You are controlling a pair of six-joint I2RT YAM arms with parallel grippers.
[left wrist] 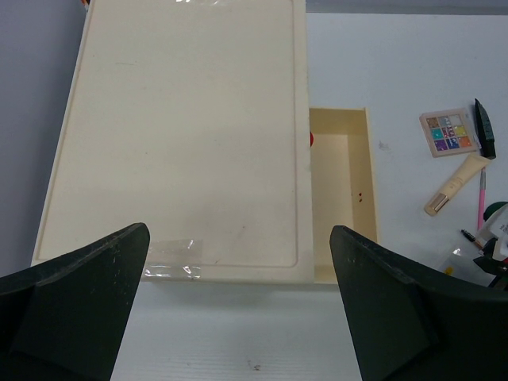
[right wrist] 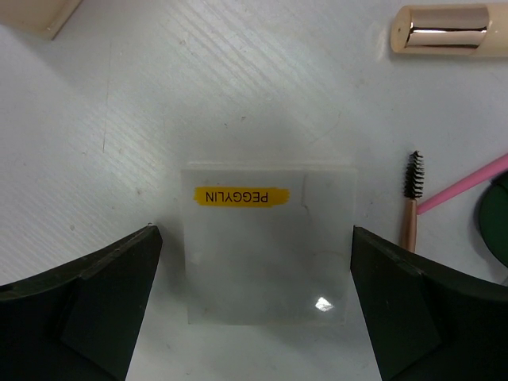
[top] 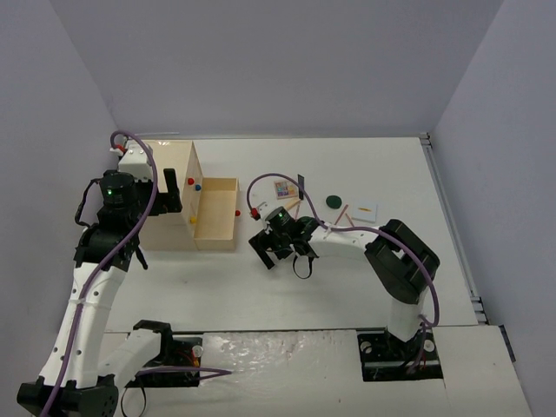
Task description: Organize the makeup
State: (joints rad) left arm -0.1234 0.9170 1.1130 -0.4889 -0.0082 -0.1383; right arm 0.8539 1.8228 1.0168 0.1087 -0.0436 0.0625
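Observation:
A white card with a yellow "PEGGYLIN" label (right wrist: 270, 246) lies flat on the table between the fingers of my right gripper (right wrist: 254, 309), which stands open just above it, not touching. Beside it are a small spoolie brush (right wrist: 411, 198), a pink pencil (right wrist: 468, 186), a dark green compact (right wrist: 496, 222) and a gold-capped beige tube (right wrist: 440, 30). In the top view my right gripper (top: 282, 252) is near the table's middle, with a colourful palette (top: 282, 188), the green compact (top: 332, 201) and another white card (top: 367, 208) behind it. My left gripper (left wrist: 238, 317) is open and empty over the box's near edge.
The big beige wooden box (left wrist: 182, 135) stands at the left with one drawer (left wrist: 341, 190) pulled open toward the right and empty. The palette (left wrist: 449, 133), a black item (left wrist: 484, 127) and the beige tube (left wrist: 456, 175) lie right of the drawer.

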